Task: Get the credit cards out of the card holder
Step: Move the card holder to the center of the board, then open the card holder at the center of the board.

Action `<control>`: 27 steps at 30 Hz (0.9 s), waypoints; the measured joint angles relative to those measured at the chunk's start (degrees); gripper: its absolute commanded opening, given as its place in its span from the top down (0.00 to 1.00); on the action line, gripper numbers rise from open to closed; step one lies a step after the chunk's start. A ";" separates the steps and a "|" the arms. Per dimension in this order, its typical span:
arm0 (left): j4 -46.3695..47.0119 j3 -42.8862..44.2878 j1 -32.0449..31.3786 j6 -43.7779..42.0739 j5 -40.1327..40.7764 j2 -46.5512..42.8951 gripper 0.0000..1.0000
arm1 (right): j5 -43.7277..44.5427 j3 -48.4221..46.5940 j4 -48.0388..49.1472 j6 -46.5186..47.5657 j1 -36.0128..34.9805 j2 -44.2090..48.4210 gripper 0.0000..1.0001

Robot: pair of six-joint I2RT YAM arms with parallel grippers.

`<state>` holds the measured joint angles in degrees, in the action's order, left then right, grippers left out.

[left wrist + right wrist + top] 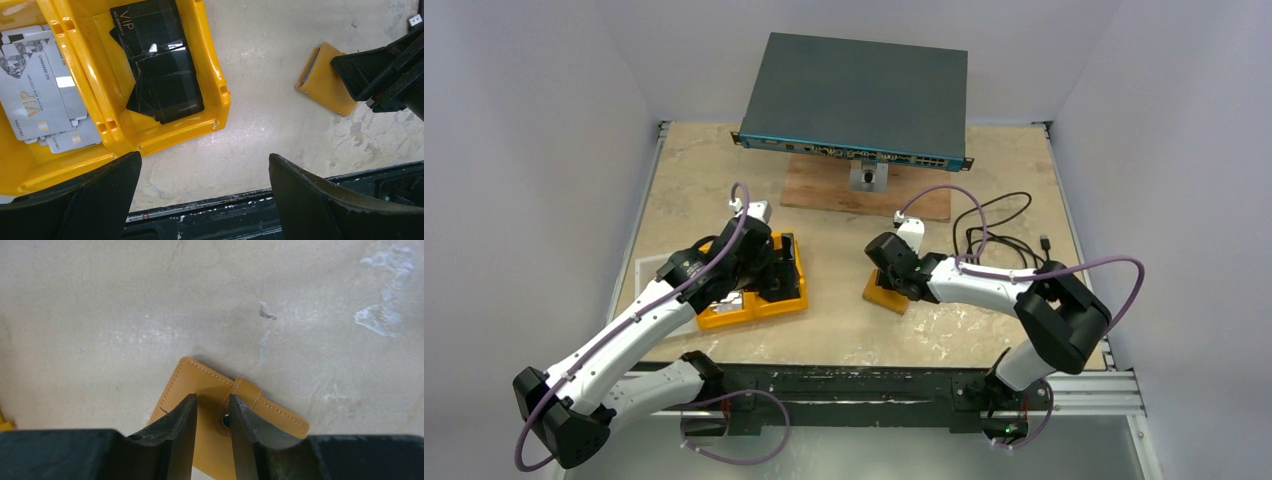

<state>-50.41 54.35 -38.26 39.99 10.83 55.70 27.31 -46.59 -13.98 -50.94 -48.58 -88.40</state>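
- Tan and stitched, the holder [195, 377] lies flat on the table [125, 300], well to the right of the tray [212, 55] and not touching it.
- We see a strap [248, 390] folded over one edge of the holder, ending in a snap [226, 421].
- The right gripper [212, 397] is down over the holder, its tips at the strap. The jaws stand nearly together with a thin gap between them, and we cannot tell whether they pinch the strap or only touch the leather.
- The left gripper [204, 157] hangs over the tray's near corner and the bare table beside it, jaws spread wide, holding nothing.
- The yellow tray has compartments side by side. As the left wrist camera sees them, the grey cards [35, 95] lie in a loose stack in the left one, and the black cards [165, 85] are fanned in the right one.
- We cannot tell whether any card sits inside the holder.
- At the far side of the table a dark switch [854, 90] stands raised over a wooden board [824, 190], and black cables [994, 235] lie to the right, beyond the right arm.
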 measured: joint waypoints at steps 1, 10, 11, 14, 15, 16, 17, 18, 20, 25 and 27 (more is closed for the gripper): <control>0.13 -0.13 0.00 0.02 -0.24 -0.04 0.01 | 0.24 0.00 -0.79 0.35 -0.04 0.31 0.70; 0.22 -1.27 0.00 0.02 -0.57 -1.31 0.01 | 2.84 -0.76 -8.85 4.31 -0.22 2.34 0.72; 0.26 -1.51 0.00 0.04 -0.68 -1.38 0.01 | 3.06 -0.85 -9.20 4.76 -0.42 2.34 0.71; 0.50 -2.14 0.00 0.24 -1.42 -1.33 0.01 | 3.19 -1.25 -9.68 5.88 -1.40 2.34 0.70; 0.61 -2.29 0.00 0.44 -1.68 -1.29 0.01 | 3.21 -1.40 -9.84 6.21 -1.86 2.34 0.70; 0.81 -2.43 0.02 0.55 -1.86 -1.27 0.01 | 3.19 -1.51 -9.86 6.51 -2.27 2.34 0.70; 1.03 -2.54 0.00 0.85 -2.03 -1.27 0.01 | 3.19 -1.70 -9.90 6.84 -2.67 2.34 0.70; 1.20 -2.56 0.00 0.96 -2.23 -1.20 0.02 | 3.17 -1.95 -9.99 7.15 -2.97 2.29 0.69; 1.64 -2.58 0.00 1.01 -2.58 -1.05 0.02 | 3.19 -2.58 -10.08 7.65 -3.43 1.95 0.69; 2.03 -2.62 0.00 1.20 -3.21 -0.83 0.02 | 3.26 -3.85 -10.36 8.15 -3.54 -1.18 0.73; 2.19 -2.73 0.00 1.33 -3.28 -0.83 0.02 | 3.67 -3.98 -10.45 8.09 -3.54 -2.08 0.75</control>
<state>-48.23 51.62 -38.26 41.32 7.55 54.87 30.98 -50.57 -24.43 -42.85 -52.12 -90.48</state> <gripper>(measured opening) 0.987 0.276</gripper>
